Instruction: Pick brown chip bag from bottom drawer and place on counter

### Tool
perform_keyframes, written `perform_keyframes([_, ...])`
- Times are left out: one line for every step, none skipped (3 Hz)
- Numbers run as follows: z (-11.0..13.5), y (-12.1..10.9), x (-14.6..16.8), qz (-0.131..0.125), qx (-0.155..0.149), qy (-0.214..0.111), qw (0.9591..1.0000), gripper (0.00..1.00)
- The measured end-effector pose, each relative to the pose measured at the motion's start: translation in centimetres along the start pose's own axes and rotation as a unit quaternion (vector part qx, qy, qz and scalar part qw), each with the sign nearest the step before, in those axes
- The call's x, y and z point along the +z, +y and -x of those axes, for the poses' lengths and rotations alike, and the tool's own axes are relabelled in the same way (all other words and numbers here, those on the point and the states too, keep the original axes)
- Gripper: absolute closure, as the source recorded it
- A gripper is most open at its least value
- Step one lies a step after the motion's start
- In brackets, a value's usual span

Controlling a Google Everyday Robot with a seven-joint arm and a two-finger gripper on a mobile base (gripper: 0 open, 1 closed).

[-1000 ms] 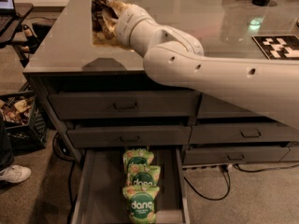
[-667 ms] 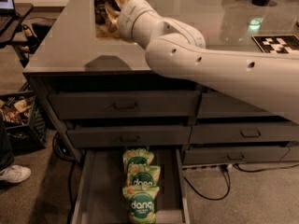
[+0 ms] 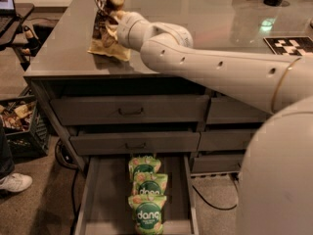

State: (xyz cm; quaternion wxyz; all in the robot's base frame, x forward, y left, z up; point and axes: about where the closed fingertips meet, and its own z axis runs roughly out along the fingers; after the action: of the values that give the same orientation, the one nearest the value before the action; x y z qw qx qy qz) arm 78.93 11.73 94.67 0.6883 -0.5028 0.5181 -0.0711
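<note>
The brown chip bag (image 3: 104, 29) stands upright at the counter's (image 3: 205, 13) front left, its lower edge touching or just above the surface. My gripper (image 3: 113, 14) is at the bag's middle, shut on it, mostly hidden behind the bag and my wrist. My white arm reaches in from the right across the counter. The bottom drawer (image 3: 100, 199) is pulled open below, at the bottom centre.
Three green "dang" bags (image 3: 146, 199) lie in a row in the open drawer. Two closed drawer fronts (image 3: 127, 110) sit above it. A crate of items (image 3: 17, 119), a shoe (image 3: 14, 182) and cables are on the floor at left. A black-and-white marker (image 3: 292, 45) lies on the counter at right.
The bag has come down from a little above the counter to its surface, still in my gripper. My arm has swung slightly lower over the counter.
</note>
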Motion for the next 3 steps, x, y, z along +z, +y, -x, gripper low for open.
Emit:
perform_keyframes([-2.57, 2.98, 2.52, 0.038, 0.027, 0.022, 0.9987, 1.0])
perform_keyframes([-2.65, 3.64, 3.0, 0.046, 0.031, 0.025, 0.9981, 0.82])
perform_keyframes([-2.64, 3.65, 3.01, 0.046, 0.031, 0.025, 0.9981, 0.59])
